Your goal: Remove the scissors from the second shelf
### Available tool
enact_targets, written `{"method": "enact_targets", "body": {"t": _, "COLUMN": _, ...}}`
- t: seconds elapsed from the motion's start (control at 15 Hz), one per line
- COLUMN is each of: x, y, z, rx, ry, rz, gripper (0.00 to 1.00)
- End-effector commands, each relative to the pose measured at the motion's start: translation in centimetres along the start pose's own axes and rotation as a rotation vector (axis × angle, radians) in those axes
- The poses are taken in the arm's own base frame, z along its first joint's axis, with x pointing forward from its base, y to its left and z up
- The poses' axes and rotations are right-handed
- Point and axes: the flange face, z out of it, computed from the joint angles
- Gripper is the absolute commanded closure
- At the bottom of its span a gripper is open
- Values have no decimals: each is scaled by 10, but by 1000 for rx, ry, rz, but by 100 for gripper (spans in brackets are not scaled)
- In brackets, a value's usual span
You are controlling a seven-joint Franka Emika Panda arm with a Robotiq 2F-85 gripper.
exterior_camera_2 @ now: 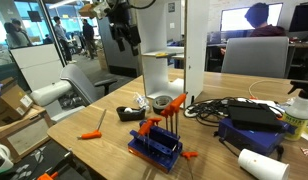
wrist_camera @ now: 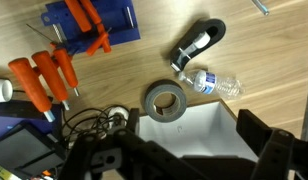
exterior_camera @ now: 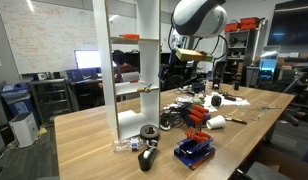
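The scissors (exterior_camera: 148, 87) show as a small yellowish shape on the second shelf (exterior_camera: 134, 90) of the tall white rack. I cannot make them out in the wrist view. My gripper (exterior_camera: 188, 52) hangs beside the rack, to its right and apart from it, between the orange-item board and the second shelf in height. It also shows high up in an exterior view (exterior_camera_2: 124, 35). In the wrist view my gripper (wrist_camera: 192, 125) is open and empty, looking down on a white board (wrist_camera: 194, 135) of the rack.
A flat orange item (exterior_camera: 125, 37) lies on the board above. A blue tray (exterior_camera_2: 154, 148) with orange screwdrivers (wrist_camera: 42, 82), a tape roll (wrist_camera: 166, 100), a plastic bottle (wrist_camera: 210, 82) and a black tool (wrist_camera: 199, 45) lie on the wooden table around the rack's foot. Cables and boxes (exterior_camera_2: 249, 115) lie further along.
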Motion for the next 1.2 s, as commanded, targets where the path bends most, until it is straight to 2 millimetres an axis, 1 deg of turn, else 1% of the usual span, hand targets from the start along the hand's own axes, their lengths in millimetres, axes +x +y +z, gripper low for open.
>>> {"method": "enact_targets", "body": {"t": 0.0, "x": 59, "y": -2, "z": -14, "rx": 27, "ry": 31, "rz": 140, "gripper": 0}}
{"method": "enact_targets", "body": {"t": 0.2, "x": 97, "y": -6, "z": -18, "rx": 44, "ry": 55, "rz": 234, "gripper": 0}}
{"method": "enact_targets", "body": {"t": 0.33, "x": 120, "y": -14, "z": -15, "rx": 56, "ry": 57, "rz": 291, "gripper": 0}}
{"method": "enact_targets", "body": {"t": 0.47, "x": 141, "y": -28, "z": -8, "rx": 78, "ry": 50, "rz": 347, "gripper": 0}}
{"method": "enact_targets", "body": {"t": 0.73, "x": 174, "y": -53, "z": 7, "rx": 85, "ry": 63, "rz": 414, "gripper": 0}}
{"method": "enact_targets", "body": {"t": 0.8, "x": 181, "y": -58, "z": 14, "rx": 83, "ry": 67, "rz": 427, "gripper": 0}}
{"method": "enact_targets", "body": {"t": 1.0, "x": 199, "y": -61, "z": 26, "rx": 84, "ry": 75, "rz": 463, "gripper": 0}}
{"method": "enact_targets", "body": {"t": 1.13, "x": 209, "y": -59, "z": 35, "rx": 76, "ry": 82, "rz": 483, "gripper": 0}}
